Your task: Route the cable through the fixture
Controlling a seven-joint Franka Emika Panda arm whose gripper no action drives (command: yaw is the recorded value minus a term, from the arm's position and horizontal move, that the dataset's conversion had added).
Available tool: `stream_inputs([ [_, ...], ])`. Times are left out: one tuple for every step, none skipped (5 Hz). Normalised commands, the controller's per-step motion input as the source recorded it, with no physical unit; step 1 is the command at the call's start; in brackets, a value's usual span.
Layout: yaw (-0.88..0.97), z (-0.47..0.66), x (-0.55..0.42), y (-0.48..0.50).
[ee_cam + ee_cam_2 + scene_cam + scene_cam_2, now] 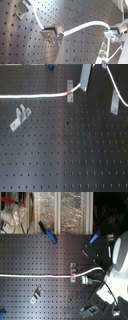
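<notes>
1. The gripper (pixel 111 33) is pinching the cable (pixel 35 97), its jaws closed on the white cord in both wrist views.
2. My advice: be keeping the cord taut and low while drawing it sideways, so it seats against the fixture (pixel 70 90) without riding over the tab.
3. The cable is lying across the bench (pixel 65 154), its red band (pixel 68 94) sitting right at the fixture.
</notes>
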Motion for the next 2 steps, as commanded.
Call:
stream_inputs([
  [0.00,0.00,-0.017,-0.023],
  [0.04,0.00,-0.122,0.108],
])
